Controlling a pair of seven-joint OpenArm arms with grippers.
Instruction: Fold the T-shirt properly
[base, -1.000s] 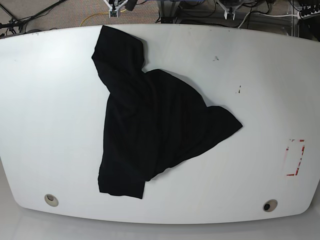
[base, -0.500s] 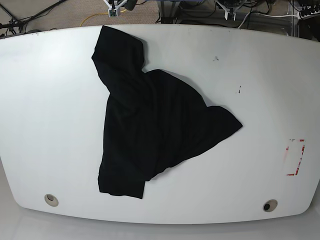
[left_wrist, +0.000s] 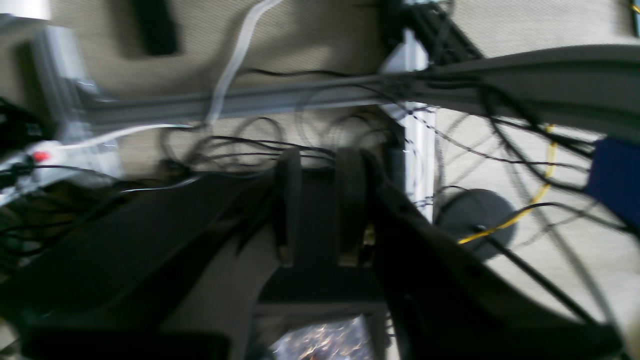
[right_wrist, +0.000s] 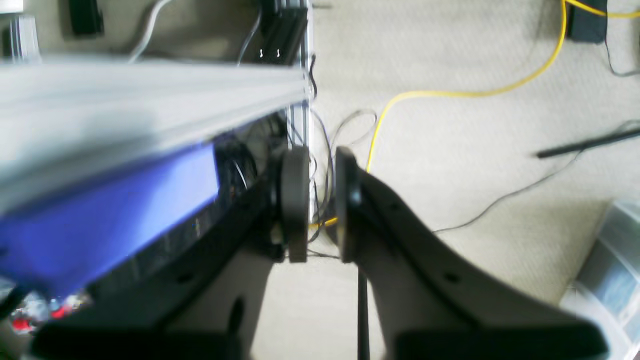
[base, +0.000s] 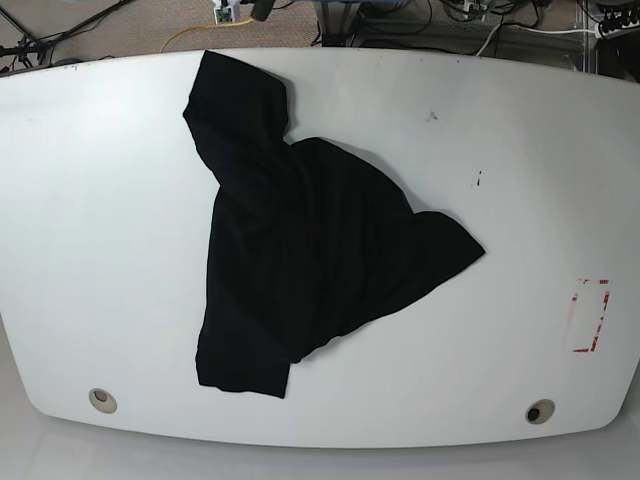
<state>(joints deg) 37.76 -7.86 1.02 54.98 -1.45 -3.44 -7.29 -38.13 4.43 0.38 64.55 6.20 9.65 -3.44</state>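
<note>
T-shirt (base: 300, 250) crumpled on white worktop (base: 520, 180). Left claw (left_wrist: 320, 210), right claw (right_wrist: 320, 205) narrowly spread, empty, off worktop.

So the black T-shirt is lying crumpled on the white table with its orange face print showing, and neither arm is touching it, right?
Not quite. In the base view the T-shirt shows only plain black cloth; no print shows. The rest holds: it lies crumpled on the white table, with neither arm touching it.
</note>
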